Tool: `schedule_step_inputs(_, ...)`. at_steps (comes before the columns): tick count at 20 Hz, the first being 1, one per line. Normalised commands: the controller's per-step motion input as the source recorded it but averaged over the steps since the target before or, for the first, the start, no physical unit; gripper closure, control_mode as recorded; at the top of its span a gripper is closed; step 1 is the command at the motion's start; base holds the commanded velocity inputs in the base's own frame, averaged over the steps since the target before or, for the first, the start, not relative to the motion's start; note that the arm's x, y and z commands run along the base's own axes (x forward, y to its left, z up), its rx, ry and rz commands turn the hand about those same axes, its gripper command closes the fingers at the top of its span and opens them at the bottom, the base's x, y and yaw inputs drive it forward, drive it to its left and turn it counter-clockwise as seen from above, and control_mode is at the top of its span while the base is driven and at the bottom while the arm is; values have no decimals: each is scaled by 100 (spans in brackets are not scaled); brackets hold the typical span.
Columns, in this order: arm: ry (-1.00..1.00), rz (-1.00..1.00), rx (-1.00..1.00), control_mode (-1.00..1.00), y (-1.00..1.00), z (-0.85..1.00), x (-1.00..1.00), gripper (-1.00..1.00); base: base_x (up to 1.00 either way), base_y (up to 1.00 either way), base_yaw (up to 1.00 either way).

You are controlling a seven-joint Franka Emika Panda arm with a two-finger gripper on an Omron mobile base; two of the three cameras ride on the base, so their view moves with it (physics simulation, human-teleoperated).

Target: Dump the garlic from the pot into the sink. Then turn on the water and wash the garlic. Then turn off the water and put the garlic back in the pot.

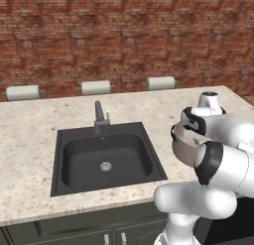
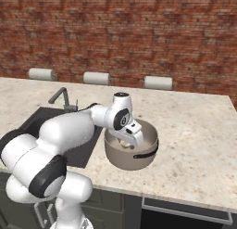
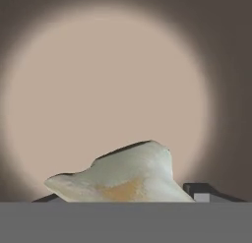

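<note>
The grey-beige pot (image 2: 132,159) stands on the counter to the right of the sink (image 1: 79,159); it also appears behind my arm as pot (image 1: 181,151). My gripper (image 2: 126,141) reaches down inside it. The pale lumpy garlic (image 3: 123,180) fills the gap between my fingertips (image 3: 199,190), with the pot's pale floor behind it. A bit of the garlic (image 2: 123,143) shows under the hand. The jaws look closed against both sides of the bulb. The sink basin holds nothing but its silver drain (image 1: 105,166).
A short grey faucet (image 1: 99,117) stands at the sink's back edge, with no water running. Three pale stool backs (image 1: 95,87) line the counter's far edge. Speckled counter (image 2: 194,130) spreads right of the pot. My own arm blocks much of the pot in the left base view.
</note>
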Motion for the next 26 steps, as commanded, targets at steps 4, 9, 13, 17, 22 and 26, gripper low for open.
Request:
schedule_step_inputs(4,10,-2,0,-100,-23,-31,24,100,0,0,0)
schedule_step_inputs(9,4,0,1,-100,-17,-21,29,100,0,0,0)
schedule_step_inputs(13,1,0,3,-100,-11,-17,29,100,0,0,0)
schedule_step_inputs(17,2,0,4,-100,0,-19,3,-100,0,0,0)
schedule_step_inputs(22,-1,0,1,-100,0,0,-1,-100,0,0,0)
schedule_step_inputs(26,-15,0,0,-100,0,31,-7,-100,0,0,0)
